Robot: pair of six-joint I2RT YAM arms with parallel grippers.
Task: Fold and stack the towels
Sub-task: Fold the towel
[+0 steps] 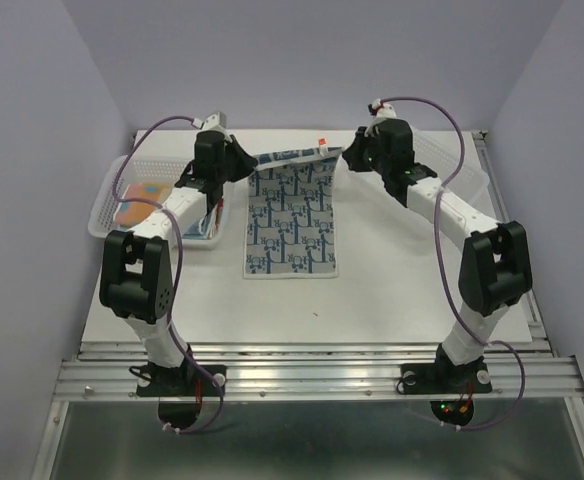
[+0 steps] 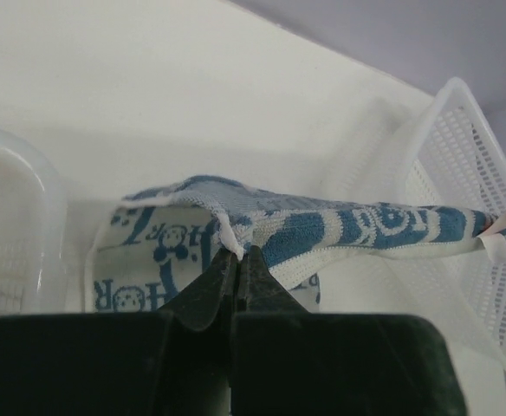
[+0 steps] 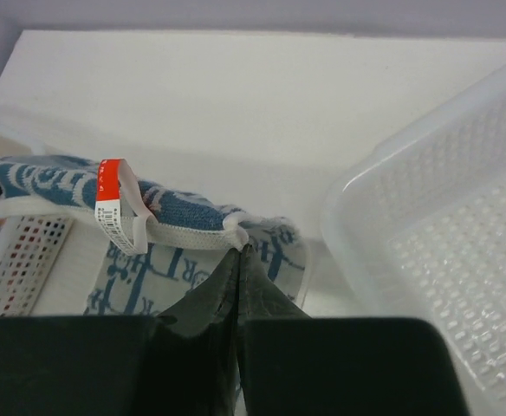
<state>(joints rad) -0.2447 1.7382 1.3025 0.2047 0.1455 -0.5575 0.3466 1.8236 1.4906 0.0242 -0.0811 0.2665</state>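
Top external view shows the blue-white patterned towel [image 1: 292, 225] lying on the table [image 1: 372, 300] toward twelve o'clock, its far edge held up, with the left gripper [image 2: 238, 253] pinching its ten-o'clock corner and the right gripper [image 3: 240, 247] pinching its two-o'clock corner.

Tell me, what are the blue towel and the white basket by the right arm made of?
The blue towel looks like soft cotton terry, matte: fuzzy surface, and it sags and folds where pinched. The white basket looks like thin plastic, slightly glossy and half see-through: stiff walls with rows of small moulded holes.
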